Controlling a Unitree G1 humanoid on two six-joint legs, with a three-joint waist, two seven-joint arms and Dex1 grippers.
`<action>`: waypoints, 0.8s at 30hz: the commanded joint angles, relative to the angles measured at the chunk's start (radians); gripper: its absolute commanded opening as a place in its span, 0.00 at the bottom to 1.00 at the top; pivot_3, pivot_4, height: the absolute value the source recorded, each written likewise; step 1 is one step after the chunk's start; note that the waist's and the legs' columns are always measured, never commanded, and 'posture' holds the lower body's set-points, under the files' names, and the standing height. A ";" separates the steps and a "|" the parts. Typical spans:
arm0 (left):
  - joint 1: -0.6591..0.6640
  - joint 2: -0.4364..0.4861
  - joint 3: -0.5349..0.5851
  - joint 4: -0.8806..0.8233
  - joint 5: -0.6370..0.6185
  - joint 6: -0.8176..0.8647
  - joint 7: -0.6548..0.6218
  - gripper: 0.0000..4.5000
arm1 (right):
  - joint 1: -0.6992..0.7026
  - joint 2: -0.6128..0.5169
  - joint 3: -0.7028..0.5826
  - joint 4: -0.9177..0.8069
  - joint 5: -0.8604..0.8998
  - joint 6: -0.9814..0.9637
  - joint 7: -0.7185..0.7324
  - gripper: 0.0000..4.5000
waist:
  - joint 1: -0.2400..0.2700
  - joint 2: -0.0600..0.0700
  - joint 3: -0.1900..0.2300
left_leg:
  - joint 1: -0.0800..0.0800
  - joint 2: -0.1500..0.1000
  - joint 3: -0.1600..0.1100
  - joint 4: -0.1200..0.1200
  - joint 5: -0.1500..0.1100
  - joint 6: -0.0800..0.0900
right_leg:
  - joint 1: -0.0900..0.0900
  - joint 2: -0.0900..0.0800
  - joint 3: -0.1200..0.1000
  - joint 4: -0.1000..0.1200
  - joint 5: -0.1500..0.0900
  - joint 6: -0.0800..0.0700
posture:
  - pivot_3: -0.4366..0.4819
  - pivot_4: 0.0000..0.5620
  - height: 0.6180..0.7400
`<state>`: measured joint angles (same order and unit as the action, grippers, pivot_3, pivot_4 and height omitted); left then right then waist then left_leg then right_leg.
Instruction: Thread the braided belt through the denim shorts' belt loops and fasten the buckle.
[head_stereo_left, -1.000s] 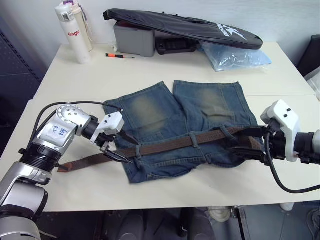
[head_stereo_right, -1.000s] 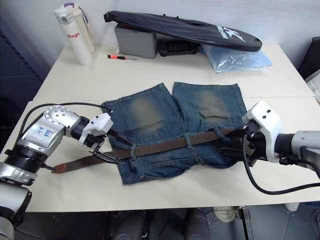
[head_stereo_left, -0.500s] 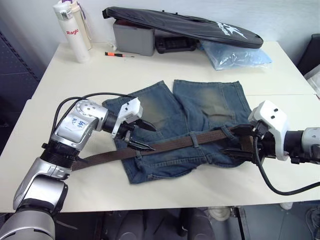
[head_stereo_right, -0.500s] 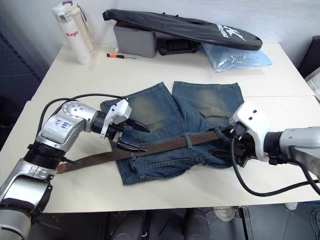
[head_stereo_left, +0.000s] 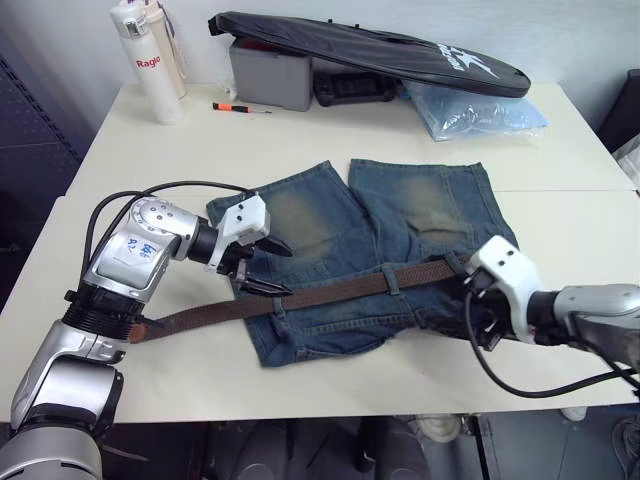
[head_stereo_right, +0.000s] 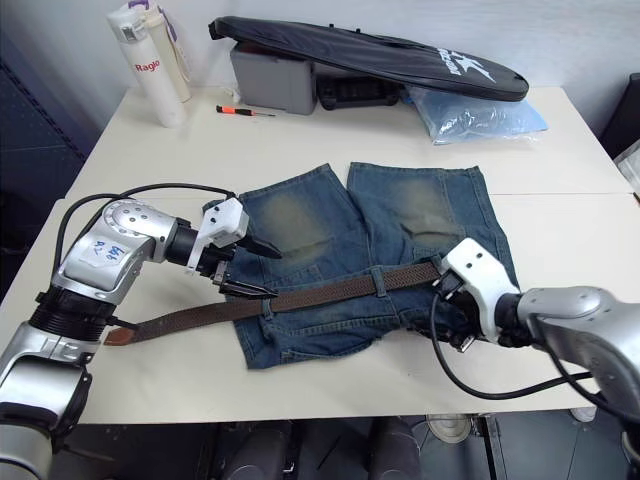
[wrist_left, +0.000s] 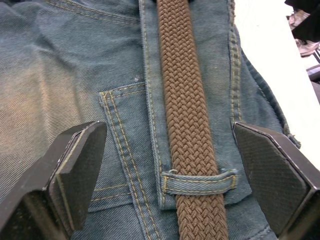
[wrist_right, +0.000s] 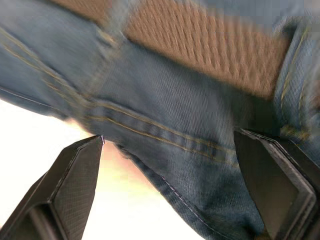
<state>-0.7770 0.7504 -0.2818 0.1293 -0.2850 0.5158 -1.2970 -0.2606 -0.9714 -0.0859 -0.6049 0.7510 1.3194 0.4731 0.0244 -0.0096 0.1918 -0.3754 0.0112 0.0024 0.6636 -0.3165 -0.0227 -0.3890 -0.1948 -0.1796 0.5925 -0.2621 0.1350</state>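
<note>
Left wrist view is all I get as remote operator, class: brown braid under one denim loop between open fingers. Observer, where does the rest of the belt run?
Observer: The braided belt lies across the waistband of the denim shorts, passing a second belt loop near the middle.
Operator: And its free end?
Observer: A length trails off the shorts on the robot's left, ending on the table under the left arm.
Operator: Where is the other arm?
Observer: The right gripper is open at the shorts' right edge, where belt meets waistband.
Operator: Buckle fastened?
Observer: I cannot see the buckle.
</note>
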 joint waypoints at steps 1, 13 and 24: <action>-0.002 0.028 0.044 -0.031 -0.012 0.002 -0.026 0.99 | -0.009 -0.006 0.040 0.048 -0.085 -0.052 -0.023 1.00 | 0.000 0.000 0.000 | -0.001 0.000 0.002 0.000 0.000 0.000 | -0.002 0.000 0.002 0.001 0.000 0.000 | 0.48 0.27 1.00; 0.124 0.153 0.077 -0.119 -0.008 -0.043 -0.126 1.00 | -0.009 0.029 0.113 0.136 -0.145 -0.100 0.024 0.00 | -0.001 -0.002 -0.001 | 0.001 0.002 0.008 0.000 -0.001 0.002 | -0.004 0.002 0.008 0.000 0.002 0.001 | 0.48 0.27 1.00; 0.227 0.122 0.044 -0.169 0.100 -0.174 -0.047 0.94 | -0.031 0.062 0.115 0.125 -0.155 -0.063 0.030 0.00 | -0.001 -0.002 -0.001 | 0.002 0.006 0.012 0.001 -0.002 0.001 | -0.005 0.008 0.014 -0.002 0.005 -0.002 | 0.48 0.27 1.00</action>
<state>-0.5568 0.8696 -0.2393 -0.0268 -0.2029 0.3714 -1.3475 -0.2989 -0.9202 0.0183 -0.4846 0.6082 1.2315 0.5085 0.0232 -0.0121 0.1904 -0.3733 0.0176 0.0150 0.6649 -0.3190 -0.0220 -0.3940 -0.1864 -0.1656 0.5908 -0.2570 0.1332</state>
